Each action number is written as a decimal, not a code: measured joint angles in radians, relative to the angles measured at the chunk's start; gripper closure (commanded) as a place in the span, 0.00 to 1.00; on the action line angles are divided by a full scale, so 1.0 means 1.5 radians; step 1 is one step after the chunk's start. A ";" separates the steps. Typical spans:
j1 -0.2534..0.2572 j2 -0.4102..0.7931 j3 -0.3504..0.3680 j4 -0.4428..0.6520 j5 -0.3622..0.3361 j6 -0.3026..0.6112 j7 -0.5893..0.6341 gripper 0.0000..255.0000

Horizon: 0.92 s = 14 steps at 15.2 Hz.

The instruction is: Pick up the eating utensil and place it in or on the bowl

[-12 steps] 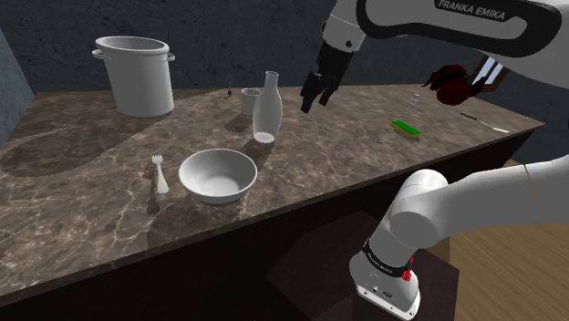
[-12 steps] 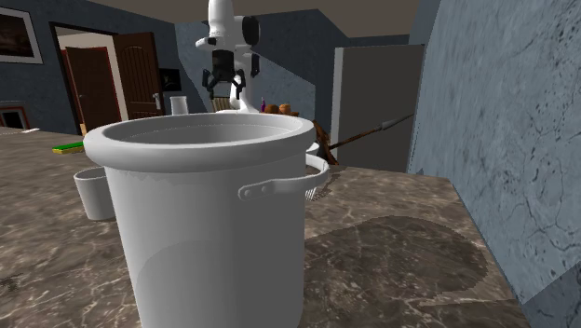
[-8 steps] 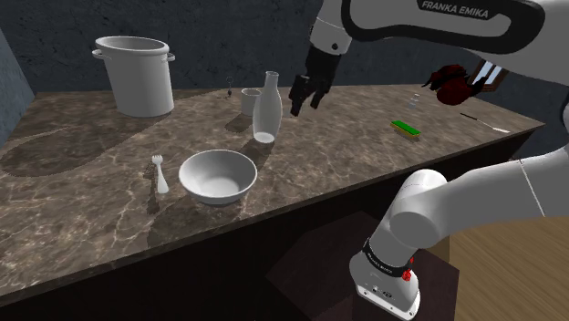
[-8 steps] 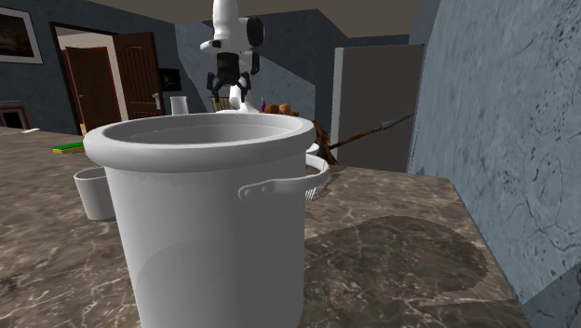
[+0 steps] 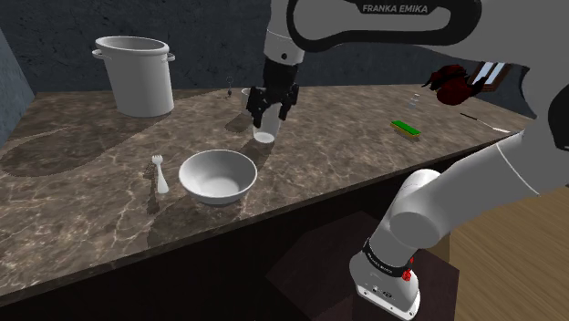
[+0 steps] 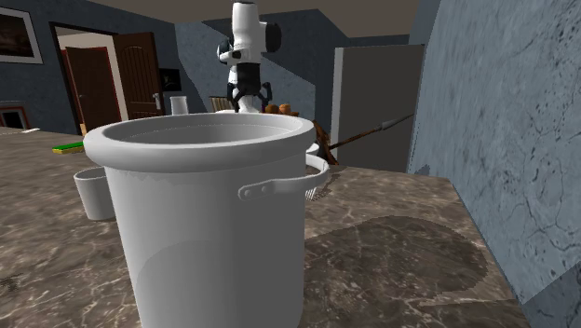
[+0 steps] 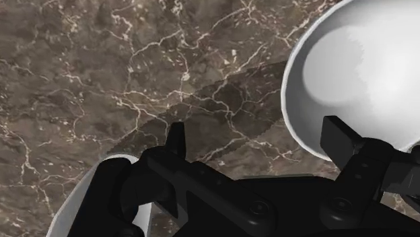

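Approach stage, nothing grabbed yet. The end effector hangs over the white bottle with its fingers spread apart and nothing between them.

The utensil is a small pale thing with a tined head, fork-ish as far as I can tell. It sits on the marble surface just beside the bowl, on the shoulder view's left, well apart from the end effector.

My guess for the next move: carry on past the bowl, line the open fingers up across the utensil's handle, drop down low and squeeze. It's thin and lies close to the bowl, so the descent needs to be tidy.

Containers:
- The white bowl looks empty.
- The big pot shows nothing inside, though its bottom is hidden.
- Can't see into the small cup.
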 measured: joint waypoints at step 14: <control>0.029 0.385 0.116 0.288 -0.048 0.020 0.258 0.00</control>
